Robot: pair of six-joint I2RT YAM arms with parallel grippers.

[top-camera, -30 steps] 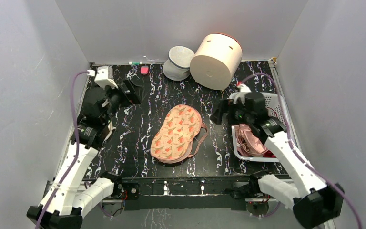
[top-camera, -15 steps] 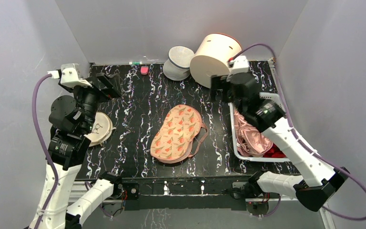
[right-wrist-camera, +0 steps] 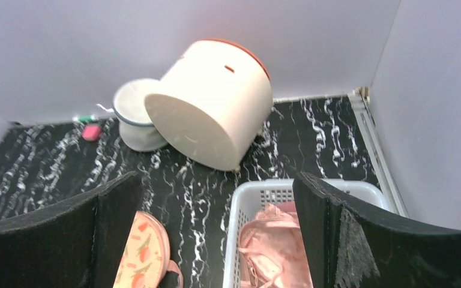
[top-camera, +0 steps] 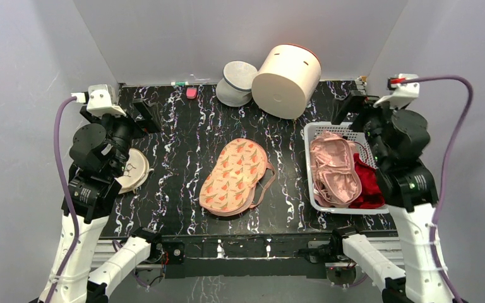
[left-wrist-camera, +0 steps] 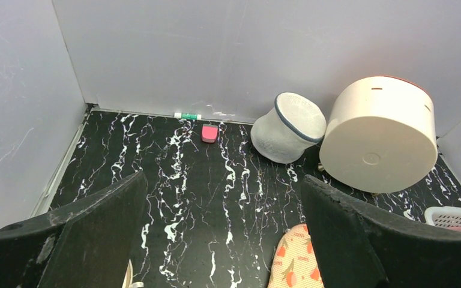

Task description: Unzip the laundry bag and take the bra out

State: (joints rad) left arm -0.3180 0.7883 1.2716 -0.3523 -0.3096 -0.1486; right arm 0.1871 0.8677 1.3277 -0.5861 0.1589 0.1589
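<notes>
Jaws agape, well off laundry bag (top-camera: 235,177)

The left gripper (left-wrist-camera: 223,177) spreads its black fingers wide above the black, white-veined table (left-wrist-camera: 174,198). Along the far edge lie a small pink block (left-wrist-camera: 209,134), a white blue-rimmed mesh pouch (left-wrist-camera: 288,127) and, just beside it, a big cream cylinder on its side (left-wrist-camera: 379,135). A tip of the peach-orange printed laundry bag (left-wrist-camera: 291,264) shows nearer.

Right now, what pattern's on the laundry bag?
Peach-orange with small red-and-green print on the bag; clearest in top view.

My left arm (top-camera: 77,247) and right arm (top-camera: 419,249) are white with black joints. Purple cables (top-camera: 59,146) trail both; my fingers (left-wrist-camera: 96,240) are black.
</notes>
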